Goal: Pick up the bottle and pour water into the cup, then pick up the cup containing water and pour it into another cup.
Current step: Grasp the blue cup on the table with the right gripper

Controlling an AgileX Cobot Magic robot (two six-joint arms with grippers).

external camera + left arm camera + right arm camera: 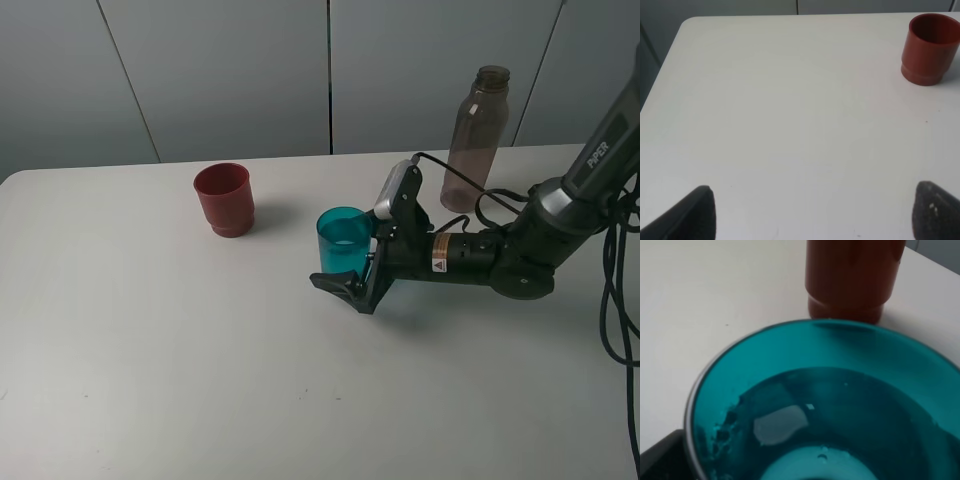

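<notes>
right gripper [352, 260], jaws spread wide, straddles the upright blue cup [343, 237]; red cup [223, 199] stands beyond, leftward.

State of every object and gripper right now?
bottle: upright, no cap
teal cup: upright, water inside
red cup: upright, standing alone
right gripper: open, jaws either side of teal cup
left gripper: open, holding nothing
</notes>
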